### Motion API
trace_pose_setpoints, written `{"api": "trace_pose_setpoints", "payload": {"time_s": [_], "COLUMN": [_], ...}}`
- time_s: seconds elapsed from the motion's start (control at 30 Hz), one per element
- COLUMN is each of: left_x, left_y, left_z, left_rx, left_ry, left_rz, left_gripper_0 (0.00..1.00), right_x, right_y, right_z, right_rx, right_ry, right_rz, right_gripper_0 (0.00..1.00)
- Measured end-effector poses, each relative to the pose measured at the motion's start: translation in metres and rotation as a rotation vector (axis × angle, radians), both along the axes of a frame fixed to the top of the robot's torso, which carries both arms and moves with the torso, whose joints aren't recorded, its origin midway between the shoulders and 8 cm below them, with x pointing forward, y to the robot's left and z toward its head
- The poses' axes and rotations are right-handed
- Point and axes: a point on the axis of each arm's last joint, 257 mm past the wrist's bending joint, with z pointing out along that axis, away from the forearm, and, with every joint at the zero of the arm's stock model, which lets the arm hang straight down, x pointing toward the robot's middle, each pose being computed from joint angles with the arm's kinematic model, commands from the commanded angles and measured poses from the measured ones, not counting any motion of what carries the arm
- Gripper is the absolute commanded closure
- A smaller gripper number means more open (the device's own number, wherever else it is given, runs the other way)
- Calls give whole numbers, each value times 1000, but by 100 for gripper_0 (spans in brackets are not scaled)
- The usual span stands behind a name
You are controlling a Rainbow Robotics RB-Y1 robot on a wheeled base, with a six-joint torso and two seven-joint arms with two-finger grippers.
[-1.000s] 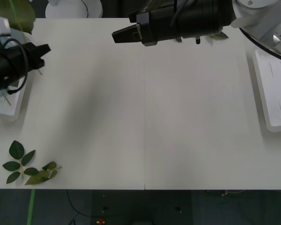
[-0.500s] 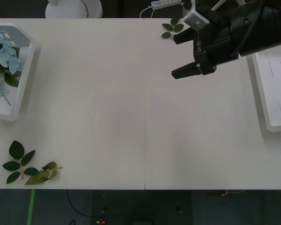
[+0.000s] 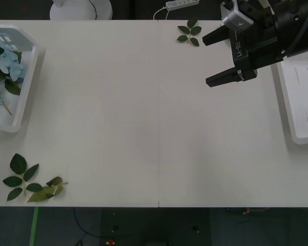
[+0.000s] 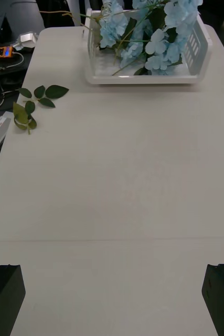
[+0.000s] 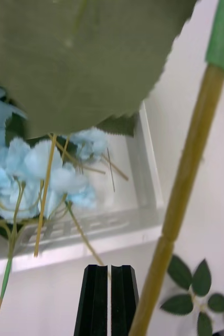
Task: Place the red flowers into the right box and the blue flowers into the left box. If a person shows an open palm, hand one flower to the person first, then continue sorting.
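In the front view the right gripper (image 3: 215, 59) hung over the far right part of the white bench (image 3: 143, 113), its two black jaws spread apart with nothing between them. The right box (image 3: 297, 97) lay just beside it at the bench's right edge, its visible part bare. At the far left edge sat the left box (image 3: 20, 87), with the blue flowers (image 3: 1, 59) lying inside it, well apart from those released jaws. A loose leaf sprig (image 3: 189, 32) lay near the far edge, close to the right gripper, and a second leaf sprig (image 3: 31, 182) lay at the near left corner.

In the right wrist view the jaws stood wide apart at the two corners, the fingers (image 4: 4, 294) dark and bare. The blue flowers (image 4: 148, 31) filled the left box (image 4: 195, 58) across the bench, far from the jaws, with a leaf sprig (image 4: 35, 102) to one side of the box.

In the left wrist view the left gripper (image 5: 110, 299) had its jaws clenched flat together, holding a flower's stalk. The blue flowers (image 5: 38, 168) rested in the left box (image 5: 143, 168) just beyond the jaw tips. A large green leaf (image 5: 85, 58) and a tan stalk (image 5: 190, 168) hung close to the camera, and a leaf sprig (image 5: 193, 294) lay on the bench.
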Motion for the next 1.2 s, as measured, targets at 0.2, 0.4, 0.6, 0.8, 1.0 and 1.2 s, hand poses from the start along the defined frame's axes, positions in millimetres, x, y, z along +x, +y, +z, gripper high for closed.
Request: {"api": "trace_pose_setpoints", "payload": {"time_s": [0.2,0.4,0.6,0.8,1.0,1.2], "left_x": [-46,-49,-50,-38,-33,-38], "left_y": [20,41,55,48,53,68], "left_z": [-49,-64,-93,-106,-110,-114], "left_rx": [20,84,195,230,272,239], "left_ry": [128,145,206,251,246,233], "left_rz": [40,89,93,61,65,130], "left_gripper_0": [100,100,100,77,38,28], "right_x": [4,7,8,9,11,11], "right_y": [-3,-5,-6,-7,-8,-9], "right_z": [0,0,0,0,-2,-2], "right_rx": [4,5,6,5,-5,-5], "right_ry": [1,2,3,3,-5,-5], "right_rz": [-14,-22,-26,-28,-33,-34], "right_gripper_0": [0,0,0,0,0,0]}}
